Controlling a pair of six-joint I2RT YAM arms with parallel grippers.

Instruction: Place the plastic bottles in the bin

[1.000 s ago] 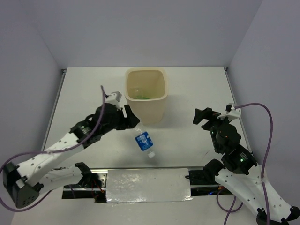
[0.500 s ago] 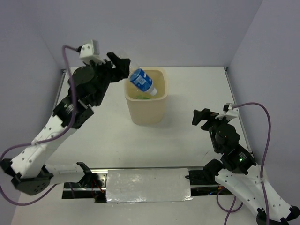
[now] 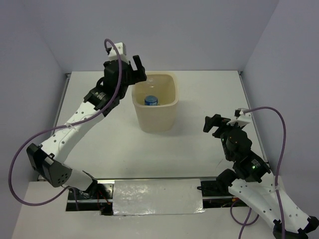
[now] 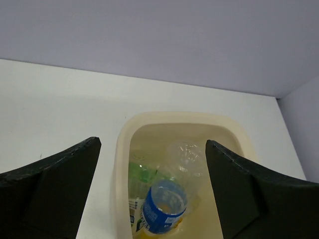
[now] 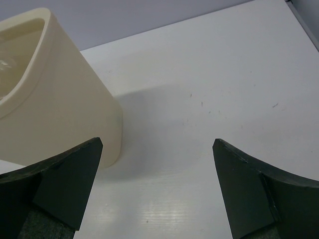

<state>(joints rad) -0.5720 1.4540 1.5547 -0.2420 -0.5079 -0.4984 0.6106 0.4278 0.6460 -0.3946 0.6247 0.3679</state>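
Left gripper (image 3: 133,67): jaws spread wide with nothing between them. It is raised over the left edge of the bin, upper middle of the overhead view.
Left wrist view: the two dark fingers (image 4: 50,179) frame the bin's opening from above, one at the lower left and one at the lower right.
Right gripper (image 3: 214,124): jaws wide apart and empty, right of centre in the overhead view. It is well apart from the bin and turned toward it.
Right wrist view: the bin's wall fills the upper left and bare table lies across the rest.
Bin (image 3: 157,117): cream, upright on the white table (image 3: 209,94), upper centre of the overhead view.
Blue-label bottle (image 4: 164,206): inside the bin, roughly on end with a round end facing up, lower middle of the left wrist view.
Green bottle (image 4: 137,174): inside the bin, just left of the blue-label one and partly hidden by it.
Clear plastic (image 4: 184,154): inside the bin, above the blue label in the left wrist view. Whether it has a label of its own cannot be made out.
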